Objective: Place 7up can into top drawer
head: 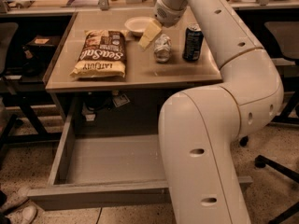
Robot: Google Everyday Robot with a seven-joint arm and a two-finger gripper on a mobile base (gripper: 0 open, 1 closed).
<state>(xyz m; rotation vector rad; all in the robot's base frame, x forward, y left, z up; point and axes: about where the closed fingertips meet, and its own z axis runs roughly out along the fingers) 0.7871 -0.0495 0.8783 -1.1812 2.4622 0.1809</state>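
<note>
The 7up can (162, 48), pale and silvery, stands on the tan desk top (140, 71) between a chip bag and a dark can. My gripper (149, 33) hangs just left of and slightly behind the can's top, close to it; I cannot see whether it touches. The top drawer (112, 162) is pulled wide open below the desk, a shallow grey box with nothing visible in it. My arm's big lower link (201, 153) covers the drawer's right part.
A Sea Salt chip bag (99, 54) lies on the left of the desk. A white bowl (138, 25) sits behind the gripper. A dark blue can (192, 42) stands right of the 7up can. Office chairs stand at both sides.
</note>
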